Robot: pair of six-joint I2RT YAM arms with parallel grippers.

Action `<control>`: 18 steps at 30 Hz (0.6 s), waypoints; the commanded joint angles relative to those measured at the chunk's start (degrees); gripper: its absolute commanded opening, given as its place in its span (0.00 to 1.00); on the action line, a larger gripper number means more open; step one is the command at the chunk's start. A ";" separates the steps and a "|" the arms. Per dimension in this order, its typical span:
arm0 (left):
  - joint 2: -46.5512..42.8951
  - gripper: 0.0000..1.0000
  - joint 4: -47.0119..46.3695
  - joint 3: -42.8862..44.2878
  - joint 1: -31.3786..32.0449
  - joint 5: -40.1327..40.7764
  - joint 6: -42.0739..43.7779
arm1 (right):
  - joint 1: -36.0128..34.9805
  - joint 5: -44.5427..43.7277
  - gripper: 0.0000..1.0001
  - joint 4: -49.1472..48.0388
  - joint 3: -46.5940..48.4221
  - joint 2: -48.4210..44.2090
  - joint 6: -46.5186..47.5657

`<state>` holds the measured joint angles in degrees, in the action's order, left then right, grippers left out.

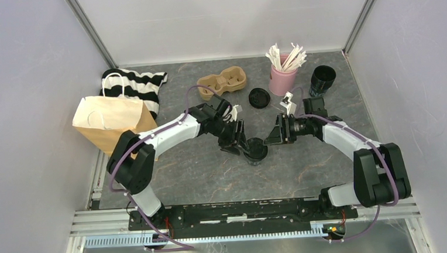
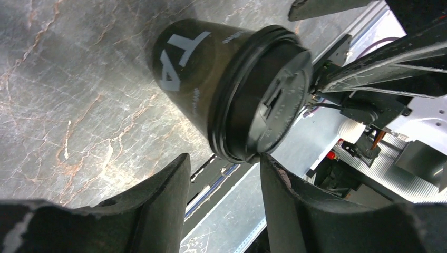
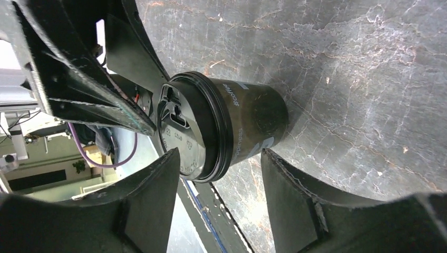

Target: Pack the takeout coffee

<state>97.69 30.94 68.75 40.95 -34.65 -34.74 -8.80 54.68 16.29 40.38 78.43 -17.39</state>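
Note:
One takeout coffee cup (image 1: 255, 150), black with pale lettering and a black lid pressed on, stands upright mid-table. My left gripper (image 1: 236, 138) sits just to its left and my right gripper (image 1: 274, 134) just to its right. In the left wrist view the cup (image 2: 211, 79) lies beyond my open gripper (image 2: 224, 171), its lid rim at one fingertip (image 2: 271, 166). In the right wrist view the cup (image 3: 248, 124) stands just past my open gripper (image 3: 219, 163). A second black cup (image 1: 322, 78) stands uncovered at the back right, with a loose black lid (image 1: 258, 97) lying flat.
A brown pulp carrier tray (image 1: 223, 82) lies at the back centre. A pink cup of white sticks (image 1: 282, 76) stands beside the loose lid. A brown paper bag (image 1: 109, 120) stands at the left, in front of a black-and-white striped cloth (image 1: 139, 84).

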 commanded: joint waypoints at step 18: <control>0.22 0.59 -5.76 -6.58 0.28 5.52 1.03 | 0.88 -0.26 0.56 -6.91 -5.59 2.45 -1.76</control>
<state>98.74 23.49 63.83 40.99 -35.55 -34.72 -7.92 59.05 5.76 34.22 82.52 -22.44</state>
